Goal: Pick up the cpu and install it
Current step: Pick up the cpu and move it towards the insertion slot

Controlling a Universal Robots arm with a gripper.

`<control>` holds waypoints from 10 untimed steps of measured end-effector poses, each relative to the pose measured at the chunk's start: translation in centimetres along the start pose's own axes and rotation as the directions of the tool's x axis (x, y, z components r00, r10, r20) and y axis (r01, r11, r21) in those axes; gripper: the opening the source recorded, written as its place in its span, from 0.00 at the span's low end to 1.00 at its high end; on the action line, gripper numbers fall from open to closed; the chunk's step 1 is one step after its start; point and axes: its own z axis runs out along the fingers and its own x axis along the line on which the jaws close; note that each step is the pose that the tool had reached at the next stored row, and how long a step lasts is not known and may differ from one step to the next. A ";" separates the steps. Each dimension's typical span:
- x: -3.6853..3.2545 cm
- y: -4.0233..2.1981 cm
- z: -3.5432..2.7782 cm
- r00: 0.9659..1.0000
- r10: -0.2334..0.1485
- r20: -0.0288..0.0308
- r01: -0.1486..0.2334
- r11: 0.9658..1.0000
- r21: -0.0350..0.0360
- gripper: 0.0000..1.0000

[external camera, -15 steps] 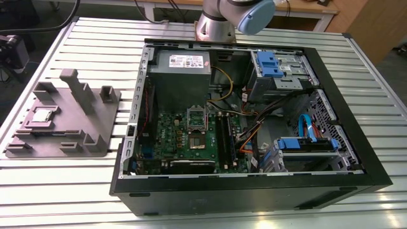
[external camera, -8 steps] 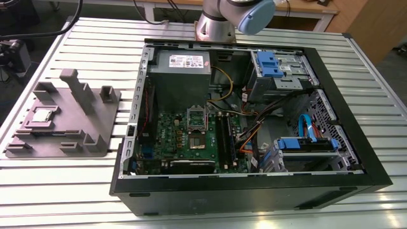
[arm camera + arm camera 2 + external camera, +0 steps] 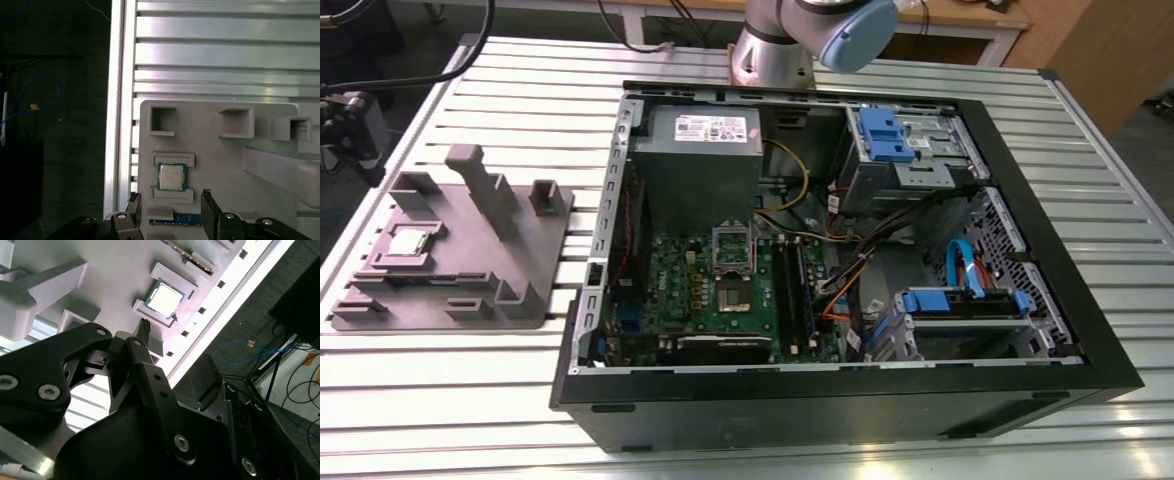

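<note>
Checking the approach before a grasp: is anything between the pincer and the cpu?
Nothing visible does. The open pincer hangs over the grey fixture plate, and the cpu lies uncovered in its recess there, low fixture walls flanking two of its edges.

— What carries everything?
— A silvery table of ribbed aluminium slats [image 3: 520,90].
— And directly on it?
— 2 things: a grey plastic fixture plate with upright blocks [image 3: 467,262] towards the exterior view's left, and just beside it a black open computer case [image 3: 854,405].

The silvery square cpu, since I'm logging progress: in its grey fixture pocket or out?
In: the cpu lies flat in a pocket of the grey plastic fixture.
</note>
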 end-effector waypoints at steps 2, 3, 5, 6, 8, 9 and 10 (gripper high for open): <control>-0.01 0.00 0.14 1.000 0.000 0.008 0.000 1.000 0.000 0.59; -0.01 -0.01 0.21 1.000 0.000 0.010 0.000 1.000 0.000 0.59; -0.01 -0.01 0.34 1.000 0.000 0.011 0.000 1.000 0.000 0.59; 0.00 -0.03 0.42 1.000 0.000 0.011 0.000 1.000 0.000 0.59; -0.01 -0.06 0.59 1.000 0.000 0.011 0.000 1.000 0.000 0.59; -0.01 -0.09 0.67 1.000 0.000 0.011 0.000 1.000 0.000 0.59; -0.01 -0.13 0.74 1.000 0.000 0.011 0.000 1.000 0.000 0.59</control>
